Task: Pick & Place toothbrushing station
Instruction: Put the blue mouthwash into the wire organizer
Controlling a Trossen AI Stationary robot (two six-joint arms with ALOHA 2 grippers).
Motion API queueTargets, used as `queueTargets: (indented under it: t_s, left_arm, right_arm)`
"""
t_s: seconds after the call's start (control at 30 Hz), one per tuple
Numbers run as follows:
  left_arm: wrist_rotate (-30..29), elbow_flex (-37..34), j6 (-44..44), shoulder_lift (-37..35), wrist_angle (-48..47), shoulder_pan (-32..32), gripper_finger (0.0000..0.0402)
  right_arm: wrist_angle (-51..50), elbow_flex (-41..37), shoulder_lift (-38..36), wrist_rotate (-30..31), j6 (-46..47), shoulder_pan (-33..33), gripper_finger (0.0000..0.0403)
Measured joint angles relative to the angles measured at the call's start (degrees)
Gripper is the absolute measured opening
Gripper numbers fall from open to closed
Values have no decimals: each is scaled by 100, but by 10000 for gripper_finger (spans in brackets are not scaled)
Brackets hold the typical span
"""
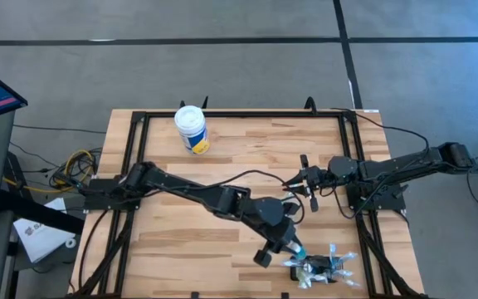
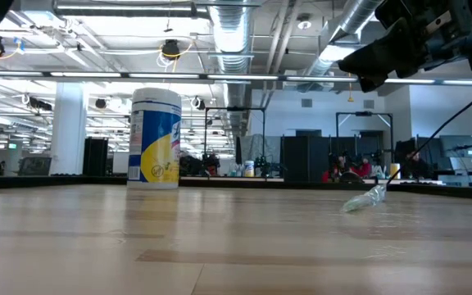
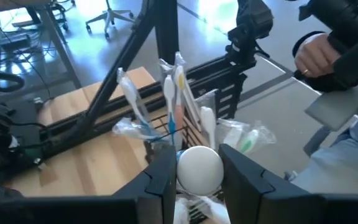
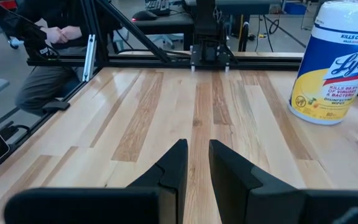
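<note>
The toothbrushing station (image 1: 315, 272) is a small black holder with several wrapped toothbrushes (image 3: 173, 93) sticking out of it, at the table's near right corner. In the low view one wrapped brush (image 2: 365, 199) slants up, far off. My left gripper (image 1: 289, 247) reaches to the station's left end and is shut on the white round end (image 3: 199, 168) of a teal tube. Whether the station rests on the table, I cannot tell. My right gripper (image 1: 299, 181) hovers over the table's right middle, its fingers (image 4: 197, 152) a narrow gap apart with nothing between them. My left gripper has the white round end (image 3: 199, 177) pinched between its two fingers, one on either side. The fingers slant down from the table's left and far side toward the near right corner. The brushes and the black holder stand just beyond the fingertips.
A white-lidded yellow-and-blue wipes tub (image 1: 192, 129) stands at the far left of the wooden table (image 1: 181, 241). A black frame (image 1: 351, 149) runs round the table's edges. A person's hand (image 3: 316, 53) shows beyond the near right corner, and another person (image 4: 48, 37) sits off the left side.
</note>
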Motion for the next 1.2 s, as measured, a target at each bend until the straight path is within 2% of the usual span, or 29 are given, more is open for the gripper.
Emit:
queueTargets:
  t_s: [0.27, 0.6, 0.93, 1.2]
  left_arm:
    - [196, 0, 5, 436, 336, 101, 87]
    - [205, 0, 55, 478, 714, 101, 87]
    - [397, -7, 68, 962, 1263, 97, 87]
    - [397, -4, 66, 1007, 1552, 110, 87]
  right_arm:
    - [-40, 4, 0, 1, 2, 0, 58]
    - [-111, 4, -1, 2, 2, 0, 58]
    - [-224, 7, 6, 194, 17, 0, 58]
    - [-231, 7, 6, 225, 15, -2, 58]
